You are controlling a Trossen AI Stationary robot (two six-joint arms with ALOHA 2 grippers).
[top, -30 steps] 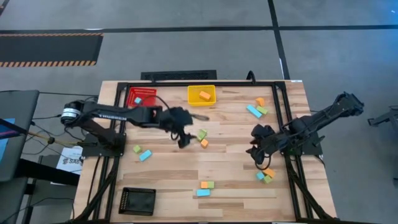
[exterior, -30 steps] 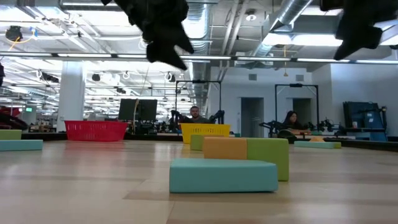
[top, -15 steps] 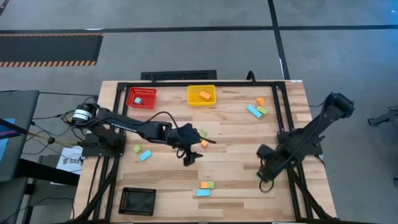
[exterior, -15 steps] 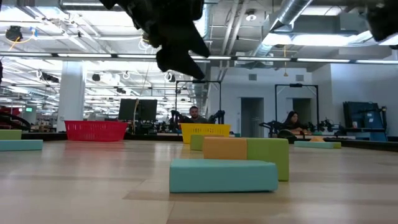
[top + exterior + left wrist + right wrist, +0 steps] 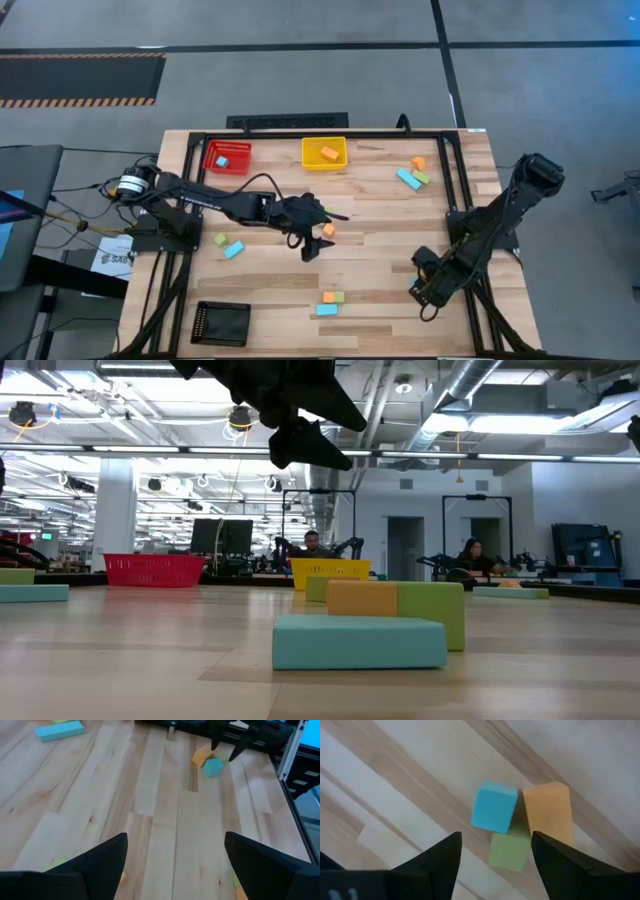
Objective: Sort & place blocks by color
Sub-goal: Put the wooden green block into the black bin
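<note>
Small orange, light blue and light green blocks lie flat on the wooden table in scattered groups. My left gripper (image 5: 313, 240) (image 5: 175, 865) is open above the table's middle, beside an orange block (image 5: 328, 230). My right gripper (image 5: 424, 291) (image 5: 495, 855) is open over a near-right cluster: a blue cube (image 5: 494, 814), an orange block (image 5: 547, 812) and a green block (image 5: 510, 851). Its fingers stand either side of the green block, apart from it. The left wrist view shows this cluster (image 5: 210, 762) farther off. The left gripper (image 5: 300, 430) hangs high in the low view.
At the far edge stand a red bin (image 5: 228, 156) holding a blue block and a yellow bin (image 5: 324, 152) holding an orange one. A black tray (image 5: 220, 322) sits near left. More blocks lie far right (image 5: 414, 172), at the left (image 5: 228, 246) and near centre (image 5: 328, 302) (image 5: 362, 622).
My right gripper has moved toward the table's near edge and come down over the near-right cluster of three blocks. My left gripper has moved toward the near and right, beside the orange block at the table's middle. No block has moved.
</note>
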